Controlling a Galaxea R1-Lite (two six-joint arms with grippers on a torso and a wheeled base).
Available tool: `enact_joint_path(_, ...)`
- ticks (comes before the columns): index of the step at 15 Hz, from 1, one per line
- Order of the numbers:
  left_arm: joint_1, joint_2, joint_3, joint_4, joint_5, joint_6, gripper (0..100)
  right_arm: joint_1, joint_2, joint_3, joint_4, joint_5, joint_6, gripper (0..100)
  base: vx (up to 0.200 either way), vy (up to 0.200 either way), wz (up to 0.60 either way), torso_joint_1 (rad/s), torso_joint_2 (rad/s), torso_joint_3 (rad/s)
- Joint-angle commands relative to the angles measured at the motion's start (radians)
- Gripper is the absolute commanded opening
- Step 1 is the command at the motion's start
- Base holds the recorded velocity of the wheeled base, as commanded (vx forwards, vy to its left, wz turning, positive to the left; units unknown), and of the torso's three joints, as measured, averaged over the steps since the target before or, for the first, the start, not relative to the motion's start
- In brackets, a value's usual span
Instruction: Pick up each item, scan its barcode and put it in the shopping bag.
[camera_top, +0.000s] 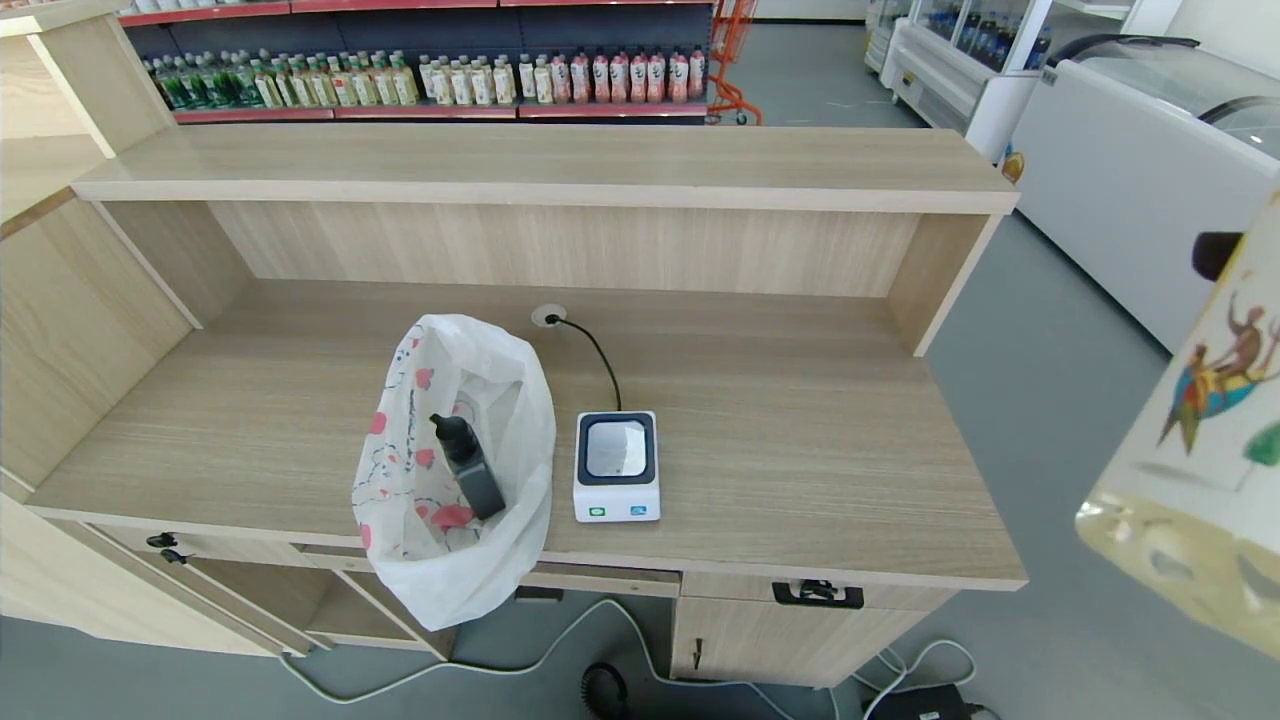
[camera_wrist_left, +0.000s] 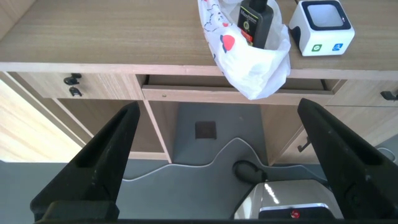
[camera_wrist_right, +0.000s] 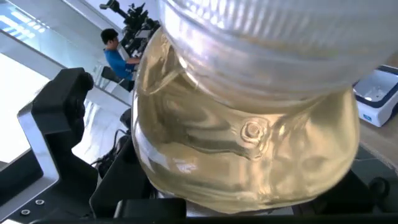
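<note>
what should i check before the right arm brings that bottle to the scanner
1. Grip: the bottle sits in the right gripper, held up clear of the counter: ok.
2. Barcode turned toward the scanner: cannot tell, no barcode shows.
3. Scanner window uncovered, nothing resting on it: ok.
4. Shopping bag standing beside the scanner with its mouth open, dark bottle already inside: ok.
5. Left gripper open, holding nothing, below the counter's front edge and out of the likely path: ok.
</note>
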Motion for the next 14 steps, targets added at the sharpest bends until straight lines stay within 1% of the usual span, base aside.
enact_joint_path(1, 0.0, 0.0, 0.0, 0.0, 0.0, 0.0, 100, 0.039, -0.001, -0.023, 0.018, 0.001, -0.001, 0, 0.0, 0.0, 0.0, 0.0, 0.0, 0.0)
enact_joint_path(3, 0.0, 0.0, 0.0, 0.0, 0.0, 0.0, 100, 0.073, -0.004, -0.042, 0.048, 0.001, -0.001, 0, 0.0, 0.0, 0.0, 0.0, 0.0, 0.0)
enact_joint_path(4, 0.0, 0.0, 0.0, 0.0, 0.0, 0.0, 100, 0.076, -0.005, -0.042, 0.048, 0.001, -0.001, 0, 0.0, 0.0, 0.0, 0.0, 0.0, 0.0)
enact_joint_path(14, 0.0, 0.0, 0.0, 0.0, 0.0, 0.0, 100, 0.067, -0.033, -0.029, 0.068, -0.003, -0.011, 0, 0.0, 0.0, 0.0, 0.0, 0.0, 0.0)
